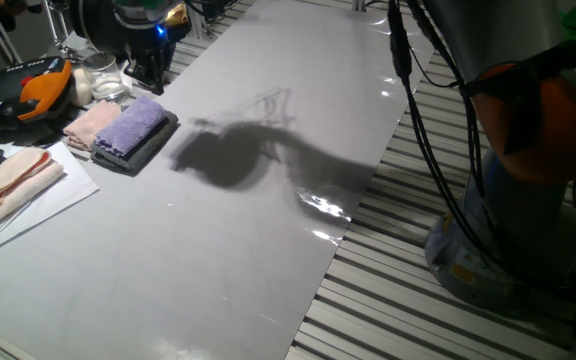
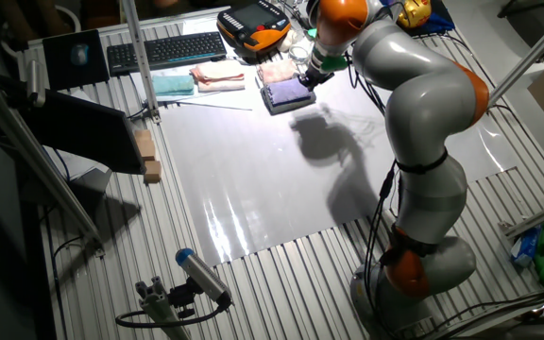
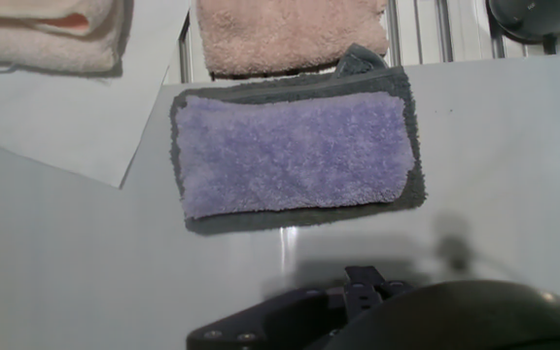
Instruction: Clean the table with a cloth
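Note:
The lavender cloth (image 1: 136, 124) lies flat on a dark grey folded cloth (image 1: 146, 150) at the far left of the pale glossy table (image 1: 268, 220). The hand view looks straight down on the lavender cloth (image 3: 295, 151) with the grey cloth's edge (image 3: 299, 220) showing around it. My gripper (image 1: 151, 78) hangs above the table just behind the cloth and holds nothing. It also shows in the other fixed view (image 2: 309, 80) next to the cloth (image 2: 286, 92). Its fingers are dark and small, so I cannot tell how the jaws stand. A dark part of the hand (image 3: 358, 297) fills the bottom of the hand view.
A pale pink folded cloth (image 1: 90, 122) lies beside the lavender one, and another (image 1: 13, 180) lies on white paper at the left. A glass jar (image 1: 103, 75), an orange pendant (image 1: 43, 88) and a keyboard (image 2: 166, 49) are nearby. The arm's base (image 1: 508, 230) stands on slatted grating at the right.

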{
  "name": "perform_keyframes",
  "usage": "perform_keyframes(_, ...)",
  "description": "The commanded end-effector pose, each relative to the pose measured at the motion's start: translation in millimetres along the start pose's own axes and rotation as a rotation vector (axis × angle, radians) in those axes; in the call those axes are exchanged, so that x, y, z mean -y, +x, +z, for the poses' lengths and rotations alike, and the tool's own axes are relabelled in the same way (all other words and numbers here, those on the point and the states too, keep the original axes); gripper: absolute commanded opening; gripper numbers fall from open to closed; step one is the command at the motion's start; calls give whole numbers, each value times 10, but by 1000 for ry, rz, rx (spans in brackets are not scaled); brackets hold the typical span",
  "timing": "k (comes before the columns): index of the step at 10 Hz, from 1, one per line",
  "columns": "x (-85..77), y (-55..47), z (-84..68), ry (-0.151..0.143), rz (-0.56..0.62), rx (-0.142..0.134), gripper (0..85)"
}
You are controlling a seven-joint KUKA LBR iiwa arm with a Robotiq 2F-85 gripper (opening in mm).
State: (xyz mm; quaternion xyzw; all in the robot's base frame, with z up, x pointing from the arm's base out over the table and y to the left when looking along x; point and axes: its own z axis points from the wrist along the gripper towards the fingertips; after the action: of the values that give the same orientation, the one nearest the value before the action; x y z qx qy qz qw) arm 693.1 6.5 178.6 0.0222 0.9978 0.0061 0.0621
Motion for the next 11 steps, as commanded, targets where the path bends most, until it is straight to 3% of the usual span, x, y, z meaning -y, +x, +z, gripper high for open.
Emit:
perform_keyframes(1,1,-5,2,1,4,2,0)
perform_keyframes(5,30,-116,34,-3,20,1,0)
perform_keyframes(8,-142,-243,52,19,42,-13,0)
perform_keyframes(11,-163,-365,285,-4,34,7,0)
